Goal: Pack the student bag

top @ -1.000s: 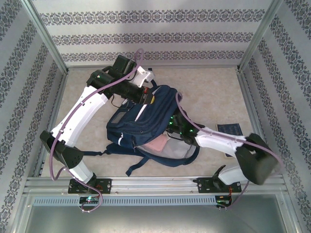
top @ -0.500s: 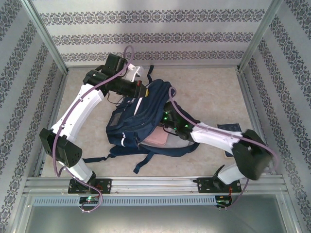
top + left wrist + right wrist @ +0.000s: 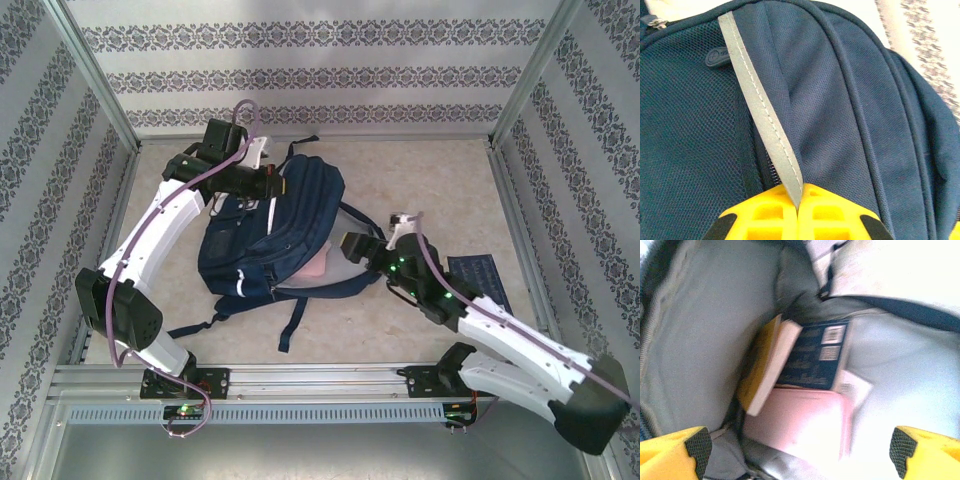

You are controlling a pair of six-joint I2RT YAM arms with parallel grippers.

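The bag was laid on the table, its stripe pinched in the clenched left gripper. The right gripper was spread empty at the mouth, books seen inside. Loading was judged under way; next, the loose book would need fetching

**Navy-blue fabric student bag on the beige table, its mouth turned to its right**

Inside the bag, a yellow-covered paperback stood on edge to the left of a dark-blue book with barcode labels. A flat pink book-shaped item lay in front of both, nearest the mouth. The right gripper sat just beside that mouth, jaws wide apart. The left gripper was over the bag's upper middle, pinched on its grey reflective strip. Another dark-blue flat book lay on the table to the bag's right, apart from it, beyond the right gripper.
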